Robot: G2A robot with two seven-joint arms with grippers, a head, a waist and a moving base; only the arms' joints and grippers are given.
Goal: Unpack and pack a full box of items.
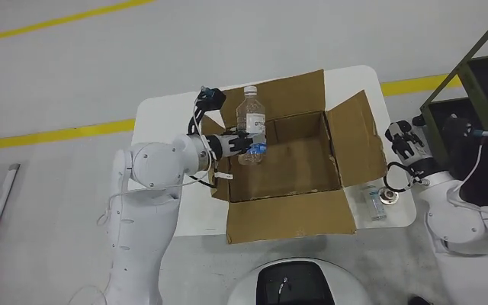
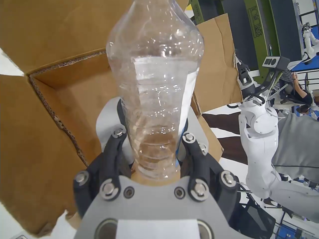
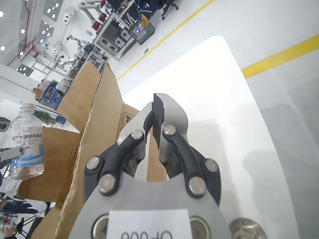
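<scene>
The bottle (image 3: 26,121) has a white and blue label (image 3: 27,141) with dark letters and a number. A white tag (image 3: 148,222) on the right gripper (image 3: 156,108) shows dark letters, cut off. The green frame (image 2: 256,21) has raised letters. The box (image 3: 99,115) has small black signs (image 3: 128,120).

The top camera looks straight down from high up at the white table (image 1: 164,114) and open cardboard box (image 1: 290,217). The left wrist camera sits right against the clear bottle (image 2: 154,88); the right one looks low across the table. All three see box and bottle.
</scene>
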